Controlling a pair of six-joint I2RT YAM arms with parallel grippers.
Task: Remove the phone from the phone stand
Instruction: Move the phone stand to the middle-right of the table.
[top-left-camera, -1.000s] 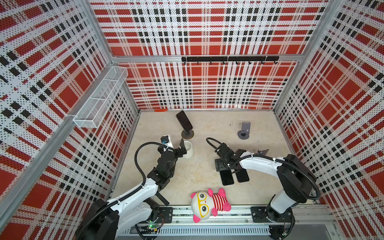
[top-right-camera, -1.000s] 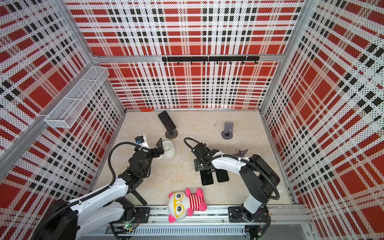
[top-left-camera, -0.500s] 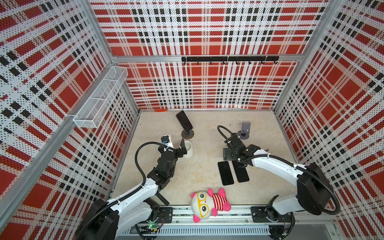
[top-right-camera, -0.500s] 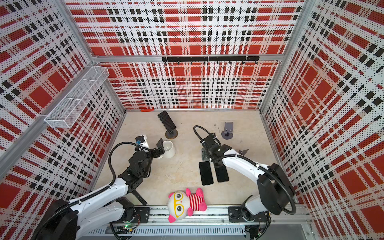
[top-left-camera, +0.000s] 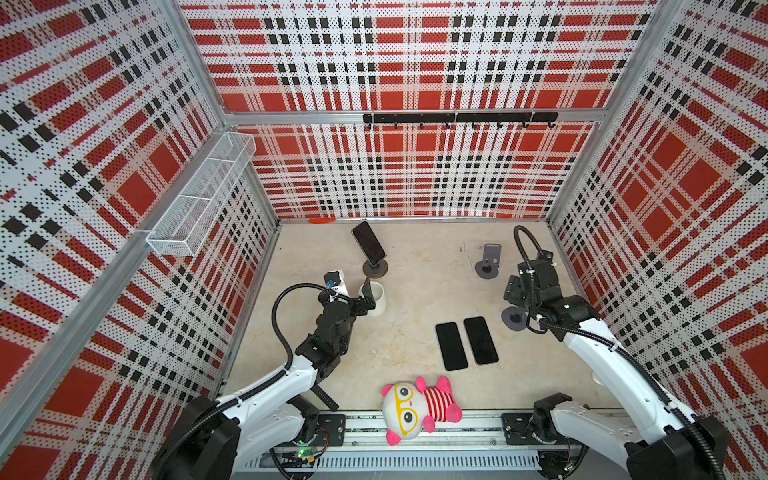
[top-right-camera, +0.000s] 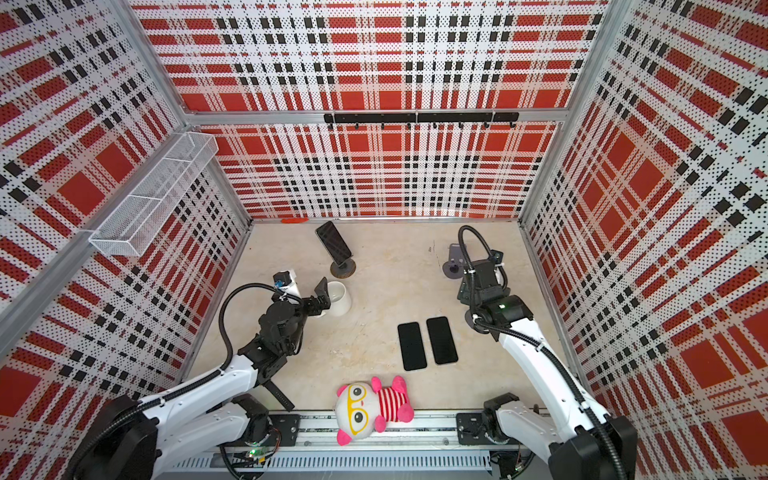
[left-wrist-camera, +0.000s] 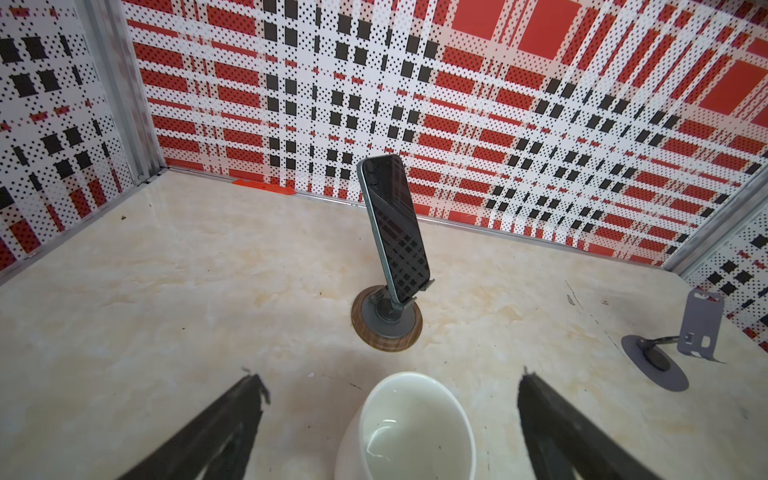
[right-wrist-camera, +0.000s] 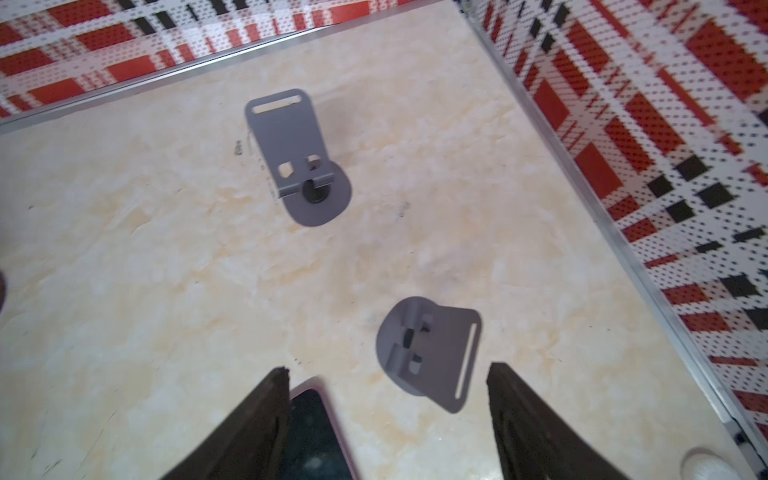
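Observation:
A dark phone (top-left-camera: 368, 245) (top-right-camera: 333, 243) (left-wrist-camera: 395, 224) leans upright in a phone stand with a round wood-edged base (top-left-camera: 375, 268) (left-wrist-camera: 386, 320) at the back of the table. My left gripper (top-left-camera: 353, 293) (left-wrist-camera: 390, 386) hangs open in front of that stand, apart from it and holding nothing. Two more phones (top-left-camera: 451, 345) (top-left-camera: 481, 340) lie flat side by side near the middle. Over at the right, my right gripper (top-left-camera: 510, 297) (right-wrist-camera: 388, 370) is open and empty above an empty grey stand (right-wrist-camera: 432, 353). A second empty grey stand (top-left-camera: 488, 264) (right-wrist-camera: 297, 153) is behind it.
A white cup (top-left-camera: 376, 298) (left-wrist-camera: 411, 428) sits just ahead of the left fingers. A plush toy (top-left-camera: 415, 407) lies at the front edge. A wire basket (top-left-camera: 199, 203) hangs on the left wall. A hook rail (top-left-camera: 457, 118) runs along the back wall.
The right arm has drawn away from the two flat phones toward the right wall, and its jaws have narrowed a little. The left arm has not moved.

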